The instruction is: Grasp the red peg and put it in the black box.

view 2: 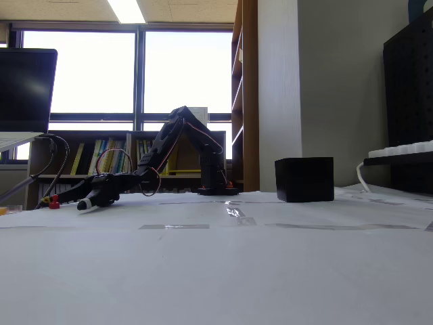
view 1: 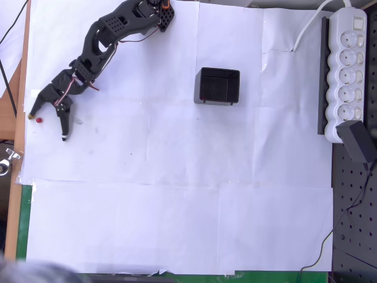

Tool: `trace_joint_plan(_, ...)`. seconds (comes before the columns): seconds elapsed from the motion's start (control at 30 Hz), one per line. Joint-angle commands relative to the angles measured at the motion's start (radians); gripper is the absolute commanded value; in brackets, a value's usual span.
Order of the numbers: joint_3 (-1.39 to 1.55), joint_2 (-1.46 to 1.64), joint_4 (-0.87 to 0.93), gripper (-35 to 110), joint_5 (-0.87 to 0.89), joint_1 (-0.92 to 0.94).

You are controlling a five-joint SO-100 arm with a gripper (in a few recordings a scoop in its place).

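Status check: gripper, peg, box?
Gripper open, low at paper's left edge. Red peg between jaws, not gripped. Black box apart, path clear.

The black arm (view 1: 100,44) reaches from its base at the top of the overhead view, left of centre, down to the far left edge of the frame. Its gripper (view 1: 47,122) points toward the lower left with the fingers (view 1: 63,121) spread apart, one tipped pale, the other yellow. In the fixed view the arm (view 2: 179,145) arches up and stretches left, the gripper (view 2: 71,201) seemingly low over the counter.
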Motion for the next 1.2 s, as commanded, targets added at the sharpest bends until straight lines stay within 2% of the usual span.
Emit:
trace_joint_plan(0.0, -0.003, -0.031, -0.011, 51, -0.005, 0.034)
trace_joint_plan(0.3, -0.051, -0.031, -0.044, 51, 0.018, 0.077)
trace_joint_plan(1.17, -0.071, -0.025, -0.003, 51, 0.028, 0.012)
